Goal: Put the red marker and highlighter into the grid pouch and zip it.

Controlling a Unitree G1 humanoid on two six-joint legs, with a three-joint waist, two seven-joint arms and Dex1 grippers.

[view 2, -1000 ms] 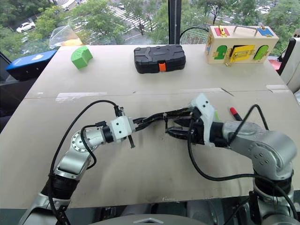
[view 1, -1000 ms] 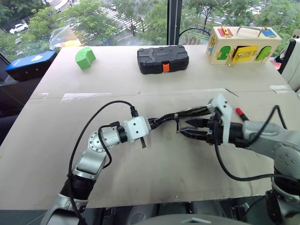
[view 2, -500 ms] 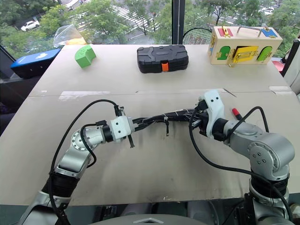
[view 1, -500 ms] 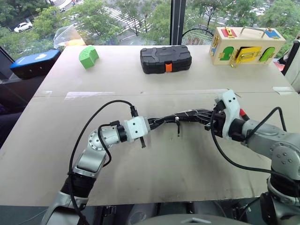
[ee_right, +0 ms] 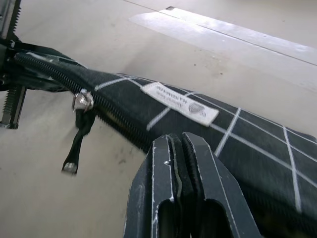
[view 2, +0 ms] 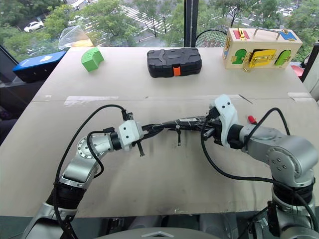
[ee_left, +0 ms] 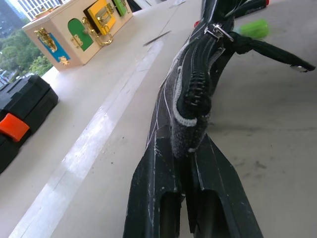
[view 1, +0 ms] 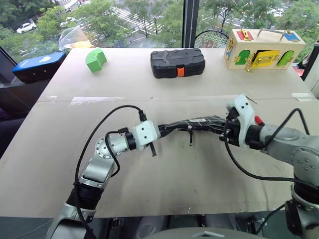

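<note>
Above mid-table, the grid pouch [view 1: 197, 122] stretches left–right, zipper up — left tool [ee_left: 190, 148] and right tool [ee_right: 179, 148] clamp its ends.

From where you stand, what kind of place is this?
Probably a robot test bench in an upper-floor room: a large beige worktable against a window overlooking trees and a street, with practice items laid out, such as a wooden latch box with coloured doors and a black hard plastic case with orange latch.

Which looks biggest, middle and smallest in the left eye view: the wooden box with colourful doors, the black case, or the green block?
1. Wooden box and black case: the box is biggest, the case middle.
2. Green block: clearly smallest.
</note>
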